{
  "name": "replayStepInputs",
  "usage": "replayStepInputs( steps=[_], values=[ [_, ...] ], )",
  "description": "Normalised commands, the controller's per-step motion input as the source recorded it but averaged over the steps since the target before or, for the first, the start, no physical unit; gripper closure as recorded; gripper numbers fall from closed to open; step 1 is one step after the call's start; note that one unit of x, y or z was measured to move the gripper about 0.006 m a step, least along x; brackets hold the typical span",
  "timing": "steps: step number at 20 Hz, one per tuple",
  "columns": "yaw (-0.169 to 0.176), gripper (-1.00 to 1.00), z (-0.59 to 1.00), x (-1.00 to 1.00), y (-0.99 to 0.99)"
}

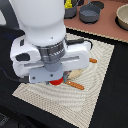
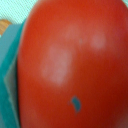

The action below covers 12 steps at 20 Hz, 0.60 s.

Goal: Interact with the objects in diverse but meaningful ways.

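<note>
The red tomato [image 2: 70, 60] fills almost the whole wrist view, very close to the camera, with a small dark speck on its skin. In the exterior view only a sliver of the tomato [image 1: 59, 82] shows, under the arm's white hand above the striped mat [image 1: 95, 90]. My gripper [image 1: 54, 77] is right over it. Its fingers are hidden by the hand and the tomato, so I cannot tell whether they are closed on it. A brown sausage stick [image 1: 76, 85] lies just to the exterior view's right of the tomato, and another stick [image 1: 93, 60] lies farther back. A pale shape [image 1: 75, 74] lies between them.
A grey pot [image 1: 90, 13] and a bowl [image 1: 122, 17] stand on the brown surface at the back, with a yellow item [image 1: 68, 4] beside them. The arm's body hides the mat's left part. A teal surface [image 2: 7, 70] edges the wrist view.
</note>
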Motion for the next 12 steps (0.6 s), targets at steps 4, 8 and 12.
replayStepInputs(
  steps=[4,8,12],
  values=[
    [-0.074,1.0,-0.02,0.72,-0.15],
    [-0.077,1.0,-0.09,0.62,-0.15],
    [-0.061,1.0,-0.13,0.45,-0.14]
  ],
)
